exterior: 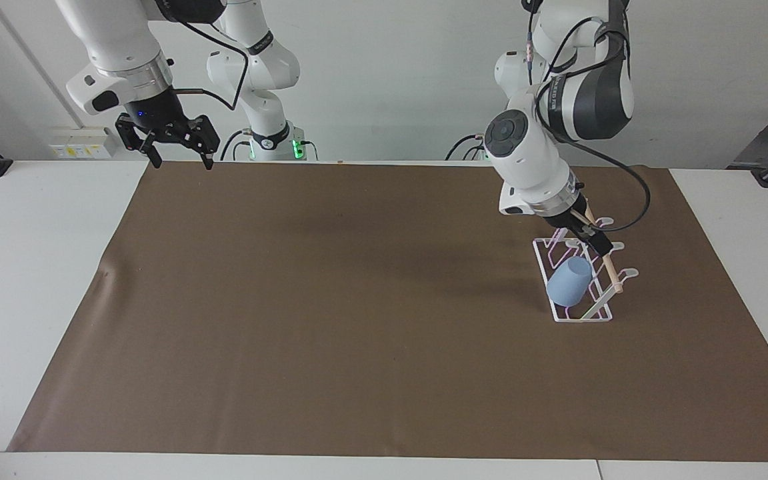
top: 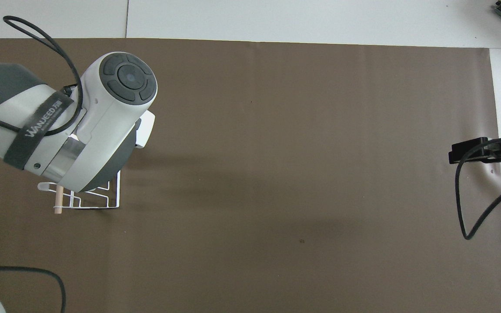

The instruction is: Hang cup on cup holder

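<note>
The light-blue cup (exterior: 569, 283) hangs mouth-down and tilted on a prong of the white wire cup holder (exterior: 585, 316), at the left arm's end of the table. My left gripper (exterior: 596, 239) is open and empty, raised just above the holder beside its wooden dowel (exterior: 611, 271), apart from the cup. In the overhead view the left arm covers the cup and its own gripper; only the holder's corner (top: 102, 202) shows. My right gripper (exterior: 175, 155) is open and empty, and waits in the air over the mat's side edge at the right arm's end; it also shows in the overhead view (top: 455, 155).
A brown mat (exterior: 331, 300) covers most of the white table (exterior: 31, 267). A black cable (top: 472, 217) hangs from the right arm.
</note>
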Action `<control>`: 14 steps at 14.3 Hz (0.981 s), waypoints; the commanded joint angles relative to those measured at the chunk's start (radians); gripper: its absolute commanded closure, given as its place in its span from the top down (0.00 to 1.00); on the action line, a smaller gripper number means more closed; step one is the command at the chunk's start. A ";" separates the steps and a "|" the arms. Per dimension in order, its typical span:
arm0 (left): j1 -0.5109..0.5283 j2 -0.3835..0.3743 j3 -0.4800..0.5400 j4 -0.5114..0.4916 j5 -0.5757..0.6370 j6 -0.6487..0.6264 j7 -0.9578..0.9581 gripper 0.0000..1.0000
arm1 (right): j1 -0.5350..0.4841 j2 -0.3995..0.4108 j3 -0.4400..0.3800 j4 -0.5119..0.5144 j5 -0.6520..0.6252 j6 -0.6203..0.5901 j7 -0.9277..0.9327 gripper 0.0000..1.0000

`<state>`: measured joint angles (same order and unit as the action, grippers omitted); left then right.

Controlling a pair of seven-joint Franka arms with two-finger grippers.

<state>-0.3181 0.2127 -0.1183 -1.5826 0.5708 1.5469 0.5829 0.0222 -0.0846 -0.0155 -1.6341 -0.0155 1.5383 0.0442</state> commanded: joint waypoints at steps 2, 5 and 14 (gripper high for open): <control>0.102 -0.085 -0.006 -0.017 -0.236 -0.001 -0.081 1.00 | -0.022 -0.032 0.003 -0.038 -0.004 0.006 -0.024 1.00; 0.174 -0.145 -0.006 -0.023 -0.340 0.002 -0.147 1.00 | -0.019 -0.032 0.003 -0.039 -0.011 0.005 -0.024 1.00; 0.313 -0.291 -0.004 -0.062 -0.540 -0.062 -0.437 1.00 | -0.021 -0.046 0.003 -0.069 -0.017 0.023 -0.021 1.00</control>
<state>-0.0302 -0.0374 -0.1141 -1.6061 0.0702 1.4909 0.2145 0.0176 -0.0998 -0.0224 -1.6620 -0.0159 1.5385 0.0442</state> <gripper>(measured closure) 0.000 0.000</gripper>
